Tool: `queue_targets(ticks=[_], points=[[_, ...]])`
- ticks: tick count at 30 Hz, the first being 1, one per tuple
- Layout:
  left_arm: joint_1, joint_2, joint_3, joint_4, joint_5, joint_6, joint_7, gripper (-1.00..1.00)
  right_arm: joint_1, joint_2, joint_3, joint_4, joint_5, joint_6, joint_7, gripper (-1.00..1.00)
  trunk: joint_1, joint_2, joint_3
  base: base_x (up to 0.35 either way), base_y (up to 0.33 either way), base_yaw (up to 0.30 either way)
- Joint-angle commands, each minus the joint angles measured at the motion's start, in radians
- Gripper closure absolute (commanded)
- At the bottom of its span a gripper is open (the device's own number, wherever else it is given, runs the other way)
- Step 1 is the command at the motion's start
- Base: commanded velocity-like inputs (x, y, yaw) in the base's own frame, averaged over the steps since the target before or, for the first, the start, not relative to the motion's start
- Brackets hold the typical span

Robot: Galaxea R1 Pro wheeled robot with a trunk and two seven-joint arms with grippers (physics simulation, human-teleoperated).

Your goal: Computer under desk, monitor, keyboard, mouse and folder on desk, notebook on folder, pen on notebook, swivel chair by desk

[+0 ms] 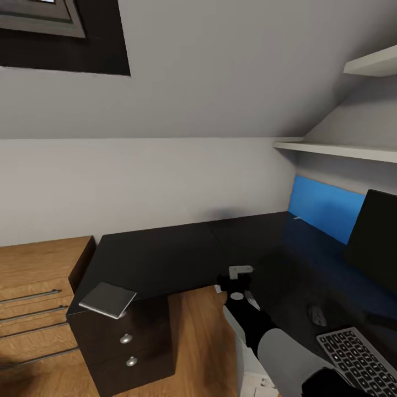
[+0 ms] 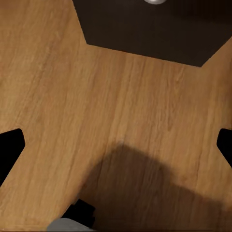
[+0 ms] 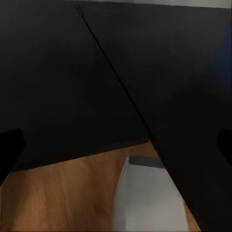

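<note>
Black fingers [image 2: 10,150] of both wrists spread wide, empty, over wood-grain floor [image 2: 96,111] and glossy black desk [image 3: 72,87].

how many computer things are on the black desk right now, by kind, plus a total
monitor: 1
keyboard: 1
mouse: 1
total: 3
</note>
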Motion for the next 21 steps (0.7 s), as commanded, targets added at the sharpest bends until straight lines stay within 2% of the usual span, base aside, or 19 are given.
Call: queue_targets(ticks=[1, 5, 11, 13, 15, 17, 18, 21], points=[[-0.001, 0.001, -0.006, 0.031, 0.009, -0.003, 0.007, -1.00, -0.001, 0.000, 0.021, 0.028, -0.005, -0.050, -0.028, -1.00, 0.000, -0.001, -0.002, 0.000, 0.000, 0.241], [-0.001, 0.001, -0.006, 0.071, 0.008, -0.004, 0.006, -1.00, -0.001, 0.000, 0.033, 0.073, -0.005, -0.131, -0.045, -1.00, 0.000, -0.001, -0.005, 0.000, 0.000, 0.241], [-0.001, 0.003, -0.006, 0.087, 0.010, -0.002, 0.005, -1.00, -0.001, 0.000, 0.035, 0.106, -0.007, -0.224, -0.051, -1.00, 0.000, -0.001, -0.011, 0.000, 0.000, 0.241], [-0.001, 0.004, -0.006, 0.091, 0.012, 0.000, 0.003, -1.00, 0.008, 0.000, 0.034, 0.130, -0.009, -0.255, -0.050, -1.00, -0.008, 0.013, -0.006, 0.000, 0.000, 0.241], [-0.001, 0.006, -0.006, 0.097, 0.014, 0.002, -0.036, -1.00, 0.064, 0.000, 0.035, 0.217, -0.010, -0.358, -0.049, -1.00, -0.015, 0.027, -0.002, 0.000, 0.000, 0.241], [-0.001, 0.007, -0.006, 0.102, 0.014, 0.002, -0.055, -1.00, 0.082, 0.000, 0.035, 0.240, -0.009, -0.401, -0.049, -1.00, -0.023, 0.041, 0.003, 0.000, 0.000, 0.239], [-0.001, 0.009, -0.005, 0.117, 0.015, 0.003, -0.094, -1.00, 0.120, 0.000, 0.035, 0.272, -0.006, -0.476, -0.049, -1.00, -0.027, 0.048, 0.005, 0.000, 0.000, 0.235], [-0.001, 0.011, -0.005, 0.133, 0.014, 0.005, -0.115, -1.00, 0.157, 0.000, 0.034, 0.289, -0.004, -0.516, -0.049, -1.00, -0.038, 0.069, 0.012, 0.000, 0.000, 0.234]])
